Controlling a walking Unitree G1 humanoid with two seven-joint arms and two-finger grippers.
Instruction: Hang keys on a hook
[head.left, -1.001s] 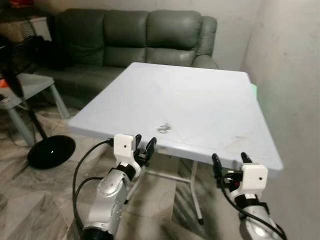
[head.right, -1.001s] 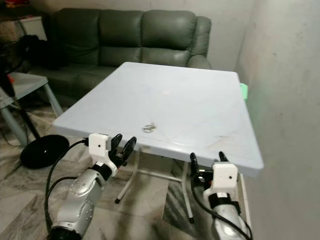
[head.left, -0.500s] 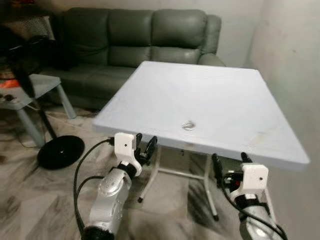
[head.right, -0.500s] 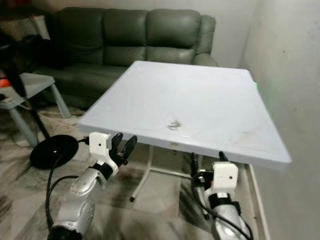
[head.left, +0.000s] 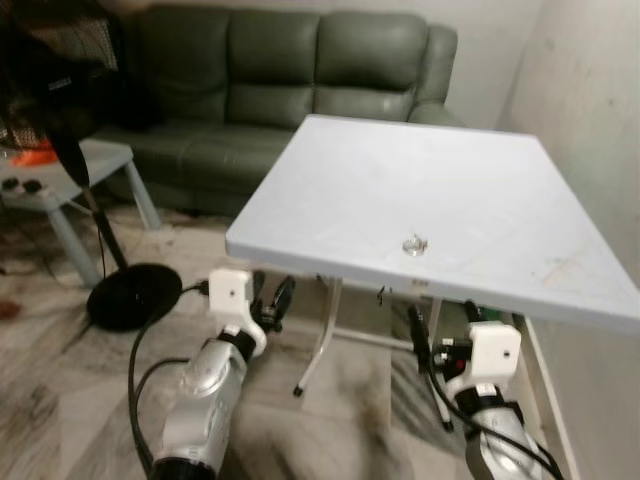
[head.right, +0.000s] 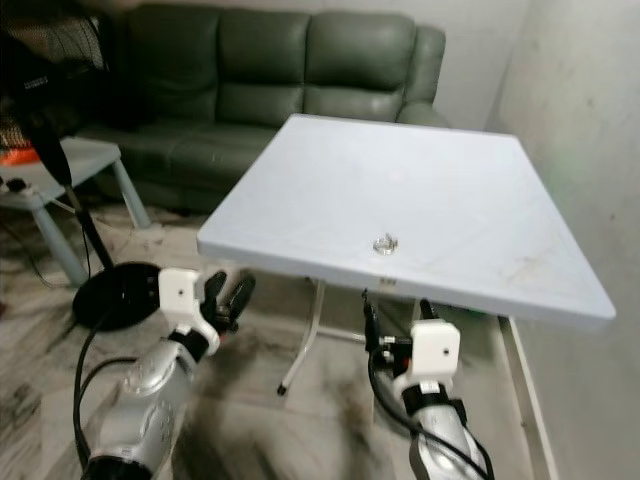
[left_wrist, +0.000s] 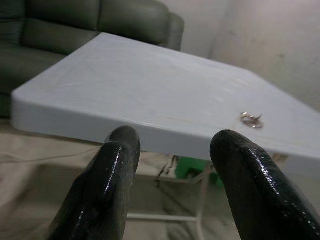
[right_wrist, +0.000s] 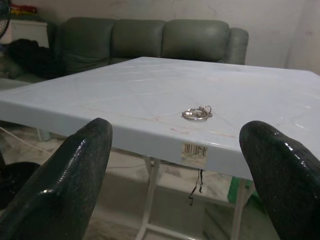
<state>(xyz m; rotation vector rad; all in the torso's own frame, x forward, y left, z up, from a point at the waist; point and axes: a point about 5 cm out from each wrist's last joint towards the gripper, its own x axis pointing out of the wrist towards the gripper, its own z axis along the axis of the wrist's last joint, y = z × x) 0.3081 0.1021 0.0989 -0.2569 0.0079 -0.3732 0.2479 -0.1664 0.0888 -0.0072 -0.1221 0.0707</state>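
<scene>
keys (head.left: 414, 244) on table (head.left: 470, 190); left gripper (head.left: 268, 297) parted, empty; right gripper (head.left: 443, 321) parted, empty

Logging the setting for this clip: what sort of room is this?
Most likely a home living room: a green leather sofa stands against the back wall, a white folding table holding keys sits before it, and a standing fan's base rests on the marble-look floor.

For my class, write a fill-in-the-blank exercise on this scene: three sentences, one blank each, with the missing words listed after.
1. The keys lie on the white ____, near its front edge.
2. Behind the table stands a dark green ____.
3. The fingers of the right gripper are spread ____, with the keys seen between them, and the left gripper holds nothing.

Missing words: table; sofa; open
</scene>
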